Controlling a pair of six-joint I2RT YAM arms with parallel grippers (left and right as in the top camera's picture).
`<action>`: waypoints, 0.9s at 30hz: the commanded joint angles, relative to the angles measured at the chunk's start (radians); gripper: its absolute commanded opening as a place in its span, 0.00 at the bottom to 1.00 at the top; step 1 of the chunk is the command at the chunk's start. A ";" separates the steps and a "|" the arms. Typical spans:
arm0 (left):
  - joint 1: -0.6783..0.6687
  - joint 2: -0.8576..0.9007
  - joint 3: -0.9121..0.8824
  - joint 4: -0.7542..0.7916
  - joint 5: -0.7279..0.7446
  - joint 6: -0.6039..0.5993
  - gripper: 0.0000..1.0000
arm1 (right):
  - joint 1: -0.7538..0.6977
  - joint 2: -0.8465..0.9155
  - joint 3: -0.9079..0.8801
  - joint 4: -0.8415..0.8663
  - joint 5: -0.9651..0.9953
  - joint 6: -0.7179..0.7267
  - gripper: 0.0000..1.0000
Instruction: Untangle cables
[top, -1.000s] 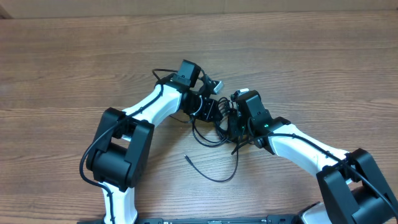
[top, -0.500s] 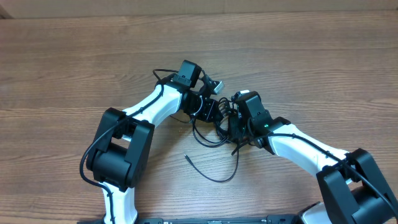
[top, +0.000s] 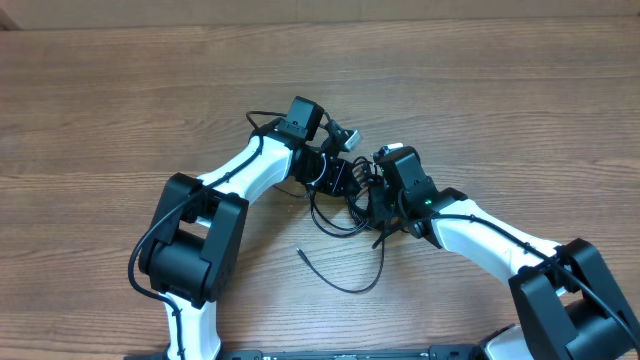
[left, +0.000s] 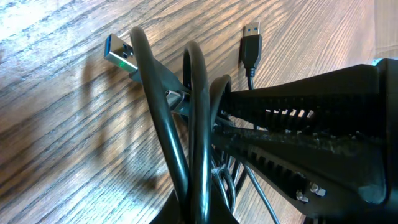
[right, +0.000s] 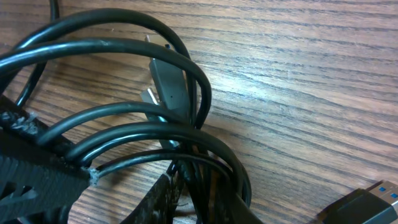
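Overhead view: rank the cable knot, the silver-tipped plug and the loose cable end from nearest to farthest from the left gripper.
1. The cable knot, right at the left gripper, which is clamped on its strands.
2. The silver-tipped plug, a little beyond the gripper on the far side.
3. The loose cable end, lying apart on the near side.
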 joint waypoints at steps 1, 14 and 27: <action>-0.005 0.007 -0.008 0.007 0.054 0.020 0.04 | 0.005 0.008 0.012 0.003 0.010 0.000 0.20; -0.005 0.007 -0.008 0.018 0.057 0.020 0.04 | 0.005 -0.071 0.024 -0.084 -0.129 -0.001 0.04; -0.002 0.007 -0.008 0.026 0.056 0.020 0.04 | 0.003 -0.345 0.034 -0.308 -0.256 0.000 0.04</action>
